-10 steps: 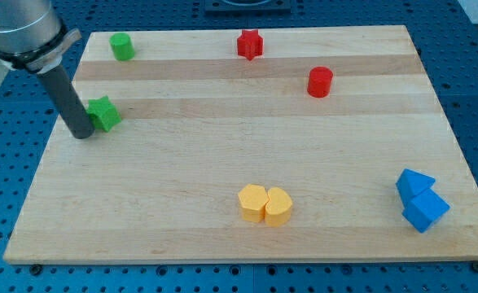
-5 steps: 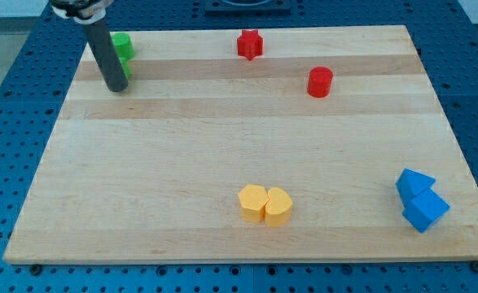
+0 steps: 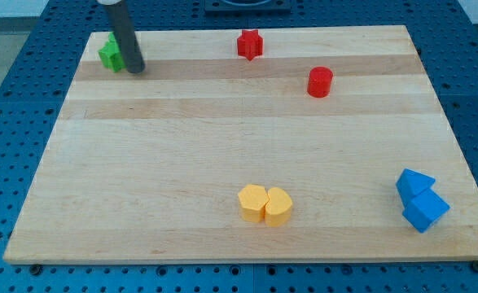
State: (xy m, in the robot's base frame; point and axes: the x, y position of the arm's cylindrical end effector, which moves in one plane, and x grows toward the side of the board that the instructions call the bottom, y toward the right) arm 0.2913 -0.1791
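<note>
my tip (image 3: 135, 69) slid further toward the surface's (image 3: 222, 163) top-left corner, now touching a green block (image 3: 109, 54) on its right; no jaws here, can't tell shape

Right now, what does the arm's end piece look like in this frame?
Only a straight, dark grey to black cylindrical rod shows, entering from the view's top edge. It looks smooth and plain, with no visible cables or markings. My tip sits beside the green block on the pale wooden board.

No text, label, brand, number or sign can be read anywhere: the blocks and the wooden board are all unmarked.
</note>
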